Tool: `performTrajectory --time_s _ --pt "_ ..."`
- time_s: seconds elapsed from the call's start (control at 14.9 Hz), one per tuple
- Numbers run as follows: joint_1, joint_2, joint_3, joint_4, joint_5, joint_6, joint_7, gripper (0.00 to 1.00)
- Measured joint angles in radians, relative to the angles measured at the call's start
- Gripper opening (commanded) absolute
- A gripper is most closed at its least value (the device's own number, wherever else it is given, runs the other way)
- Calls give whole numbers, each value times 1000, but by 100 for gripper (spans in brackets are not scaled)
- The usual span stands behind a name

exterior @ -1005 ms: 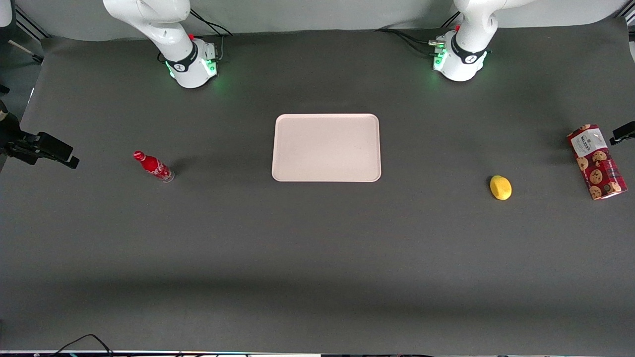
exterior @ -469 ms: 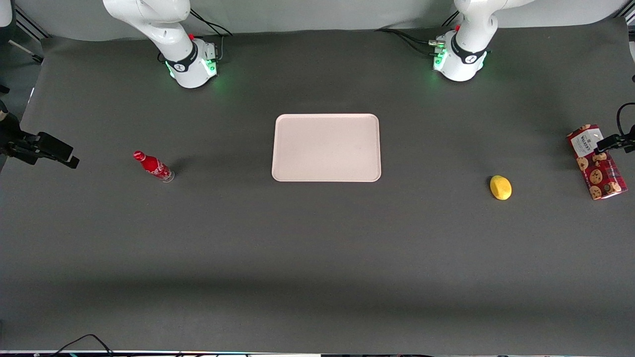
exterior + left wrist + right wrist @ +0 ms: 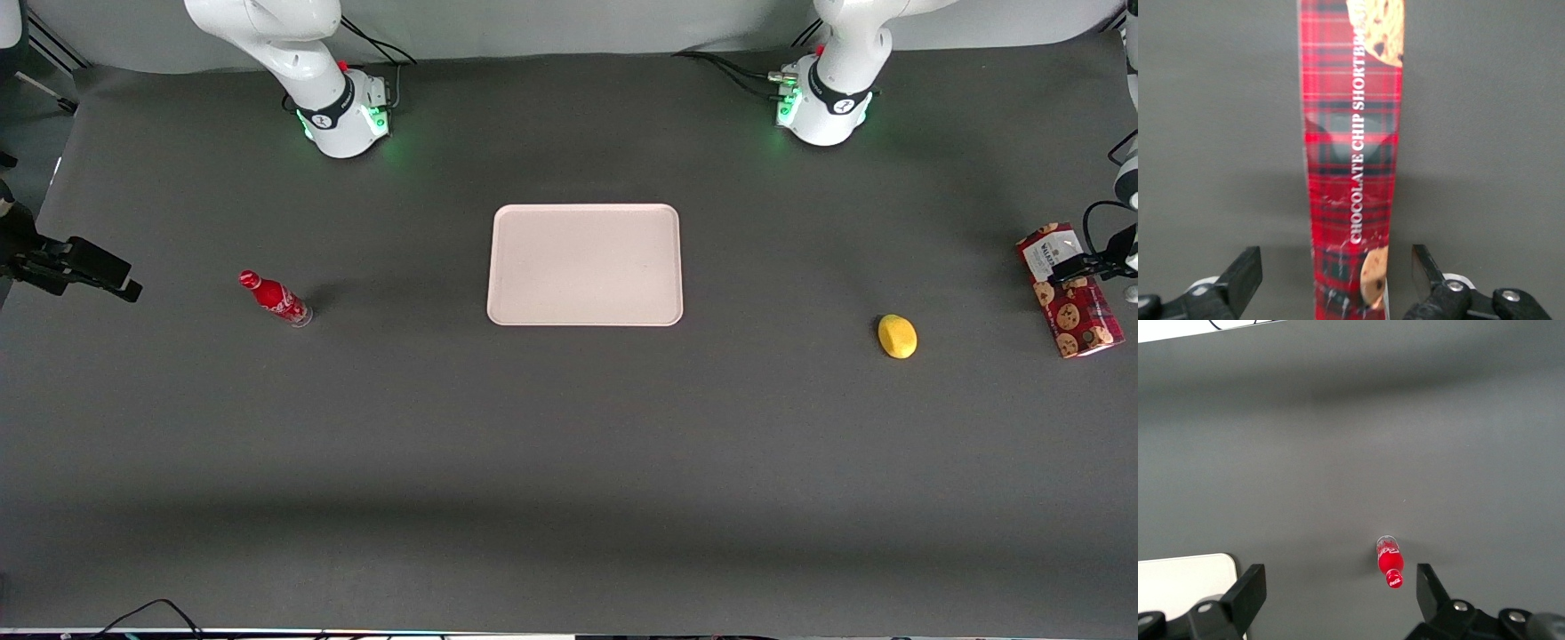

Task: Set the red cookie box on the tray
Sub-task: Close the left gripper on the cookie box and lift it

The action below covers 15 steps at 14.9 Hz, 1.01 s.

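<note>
The gripper (image 3: 1333, 280) is open over the box (image 3: 1350, 160) (a finger each side); the tray (image 3: 585, 264) sits at nine o'clock.

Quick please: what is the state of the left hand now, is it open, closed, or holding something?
Left hand: open, holding nothing, above the red cookie box, one finger on each side of the box's narrow width.

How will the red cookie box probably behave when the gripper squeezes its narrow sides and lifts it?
The red cookie box looks like a thin glossy carton, so it may dent or slip. It is long, but the open gripper straddles it near the middle, so it should droop little.
</note>
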Motion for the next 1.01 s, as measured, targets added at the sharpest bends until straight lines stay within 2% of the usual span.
performTrajectory --time_s 0.07,0.13,0.2,0.34,0.4,0.47,1.01 --pt "0 12 -7 6 -5 0 0 99" --pt "0 22 -14 13 -9 0 0 90" --pt "0 29 -20 17 -11 0 0 73" --pt "0 34 -23 24 -13 0 0 20" --pt "0 34 -23 25 -13 0 0 4" --pt "0 34 -23 25 -13 -3 0 0" --pt "-2 31 -24 87 -13 -77 8 0"
